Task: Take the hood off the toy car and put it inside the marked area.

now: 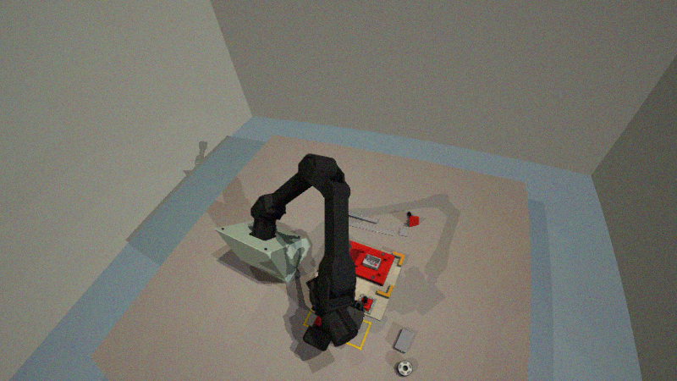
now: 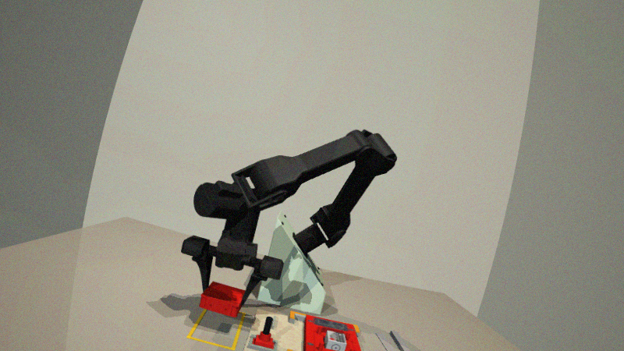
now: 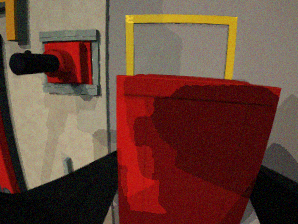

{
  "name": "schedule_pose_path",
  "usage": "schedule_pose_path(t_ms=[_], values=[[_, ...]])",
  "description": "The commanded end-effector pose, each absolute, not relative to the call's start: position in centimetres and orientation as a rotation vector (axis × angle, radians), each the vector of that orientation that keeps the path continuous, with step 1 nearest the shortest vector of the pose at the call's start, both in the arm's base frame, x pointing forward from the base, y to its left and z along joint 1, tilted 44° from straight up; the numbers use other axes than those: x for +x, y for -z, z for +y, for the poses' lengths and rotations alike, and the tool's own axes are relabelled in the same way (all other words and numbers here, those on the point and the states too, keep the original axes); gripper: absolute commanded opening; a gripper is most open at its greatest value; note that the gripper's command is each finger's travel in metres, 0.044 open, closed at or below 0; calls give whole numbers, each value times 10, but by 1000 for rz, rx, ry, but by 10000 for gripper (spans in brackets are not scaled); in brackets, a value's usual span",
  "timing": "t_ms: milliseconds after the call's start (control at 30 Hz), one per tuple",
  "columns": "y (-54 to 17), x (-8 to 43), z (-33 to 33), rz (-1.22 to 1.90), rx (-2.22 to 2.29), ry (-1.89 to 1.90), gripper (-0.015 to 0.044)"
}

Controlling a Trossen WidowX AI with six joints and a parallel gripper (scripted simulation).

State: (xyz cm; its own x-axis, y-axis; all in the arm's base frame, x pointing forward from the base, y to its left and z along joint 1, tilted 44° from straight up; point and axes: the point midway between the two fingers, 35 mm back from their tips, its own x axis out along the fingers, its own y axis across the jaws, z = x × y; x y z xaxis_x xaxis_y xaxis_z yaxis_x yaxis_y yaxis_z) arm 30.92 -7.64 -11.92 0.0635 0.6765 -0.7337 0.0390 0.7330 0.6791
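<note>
The hood, a red box-like part (image 1: 317, 322) (image 2: 219, 302) (image 3: 200, 145), is between the fingers of my gripper (image 2: 225, 296) (image 3: 184, 163), which is shut on it. It hangs slightly tilted, off the table, low over the rear part of the marked area. That area is a yellow outline (image 1: 366, 335) (image 2: 210, 342) (image 3: 180, 19); in the wrist view the hood hides its near part. The toy car, a red body with a grey block on it (image 1: 383, 271) (image 2: 313, 337), lies on the beige board. In the top view the arm hides most of the hood and the fingers.
A red block with a black post (image 1: 366, 303) (image 2: 264, 338) (image 3: 70, 62) stands on the beige board (image 1: 377, 311) (image 3: 60, 135) beside the marked area. A grey block (image 1: 404, 339) and a wheel (image 1: 404, 361) lie nearby. Another red piece (image 1: 413, 220) and thin rods lie farther back.
</note>
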Motion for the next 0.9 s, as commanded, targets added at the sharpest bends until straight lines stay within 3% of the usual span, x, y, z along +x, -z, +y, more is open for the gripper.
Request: schedule_pose_path(t_ms=[0,867], values=[[122,308,-72,1447,636,-531,0],[135,308,-58,1447,638,-534,0]])
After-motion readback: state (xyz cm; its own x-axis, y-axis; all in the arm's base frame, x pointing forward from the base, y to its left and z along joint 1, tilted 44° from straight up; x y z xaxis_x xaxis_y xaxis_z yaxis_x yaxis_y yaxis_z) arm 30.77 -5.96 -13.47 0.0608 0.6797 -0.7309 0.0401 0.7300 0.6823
